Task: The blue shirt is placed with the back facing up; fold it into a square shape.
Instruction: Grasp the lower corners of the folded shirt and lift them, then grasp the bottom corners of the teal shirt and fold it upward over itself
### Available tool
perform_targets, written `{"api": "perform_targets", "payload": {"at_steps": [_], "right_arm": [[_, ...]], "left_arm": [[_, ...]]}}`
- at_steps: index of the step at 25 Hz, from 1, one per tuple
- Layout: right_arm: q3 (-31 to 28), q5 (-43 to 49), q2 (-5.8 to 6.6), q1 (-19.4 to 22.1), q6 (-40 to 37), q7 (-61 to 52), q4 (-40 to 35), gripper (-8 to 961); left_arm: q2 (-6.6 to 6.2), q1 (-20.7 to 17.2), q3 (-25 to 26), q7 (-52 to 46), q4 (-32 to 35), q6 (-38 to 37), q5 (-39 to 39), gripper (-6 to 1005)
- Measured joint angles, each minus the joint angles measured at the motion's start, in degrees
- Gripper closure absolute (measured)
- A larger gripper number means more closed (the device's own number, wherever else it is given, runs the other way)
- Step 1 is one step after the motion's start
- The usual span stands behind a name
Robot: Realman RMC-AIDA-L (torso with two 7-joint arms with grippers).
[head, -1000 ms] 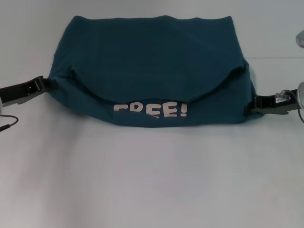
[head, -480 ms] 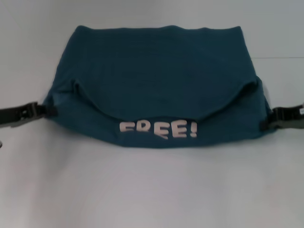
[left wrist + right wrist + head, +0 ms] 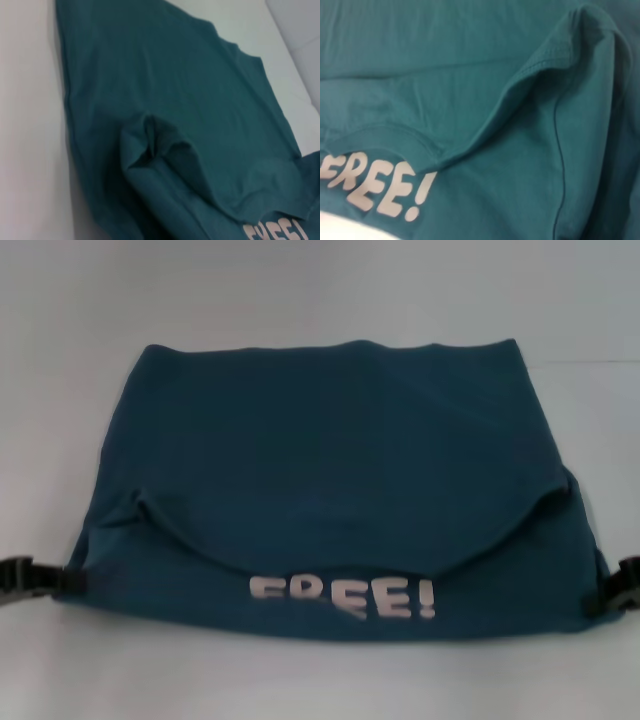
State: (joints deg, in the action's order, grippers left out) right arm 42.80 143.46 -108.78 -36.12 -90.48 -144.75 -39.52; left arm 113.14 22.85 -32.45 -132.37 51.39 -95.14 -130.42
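Observation:
The blue shirt [image 3: 330,470] lies on the white table, dark teal, with a folded flap whose curved edge hangs over a white "FREE!" print [image 3: 345,597] near its front edge. My left gripper [image 3: 62,580] grips the shirt's left front corner. My right gripper [image 3: 600,598] grips the right front corner. Only the dark tips of both show at the picture's edges. The left wrist view shows the cloth with a bunched fold [image 3: 155,145]. The right wrist view shows the flap's hem [image 3: 530,85] and the print [image 3: 375,187]. No fingers show in either wrist view.
The white table [image 3: 300,680] surrounds the shirt. A faint seam or table edge [image 3: 590,362] runs at the back right.
Both grippers have moved toward the table's front and outward, taking the shirt's corners along. The shirt's front part and print now lie nearer to me, and the cloth looks more spread.

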Motion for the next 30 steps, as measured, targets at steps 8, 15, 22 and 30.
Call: {"api": "perform_targets", "payload": {"at_steps": [8, 15, 22, 30], "right_arm": [[-0.06, -0.01, -1.37, 2.2, -6.89, 2.62, 0.68, 908], [-0.78, -0.13, -1.51, 4.71, -9.97, 4.23, 0.74, 909], [-3.29, -0.16, -0.99, 5.11, -9.86, 5.5, 0.77, 908], [-4.11, -0.05, -0.52, 3.85, -8.28, 5.39, 0.68, 908]], "left_arm": [[0.5, -1.58, 0.5, 0.39, 0.44, -5.23, -3.29, 968], [1.39, -3.56, 0.49, 0.68, 2.41, -9.94, -5.29, 968], [1.08, -3.34, 1.97, 0.46, 3.07, -9.51, -6.25, 968], [0.51, 0.63, 1.94, -0.17, 2.77, -8.3, -10.24, 968]]}}
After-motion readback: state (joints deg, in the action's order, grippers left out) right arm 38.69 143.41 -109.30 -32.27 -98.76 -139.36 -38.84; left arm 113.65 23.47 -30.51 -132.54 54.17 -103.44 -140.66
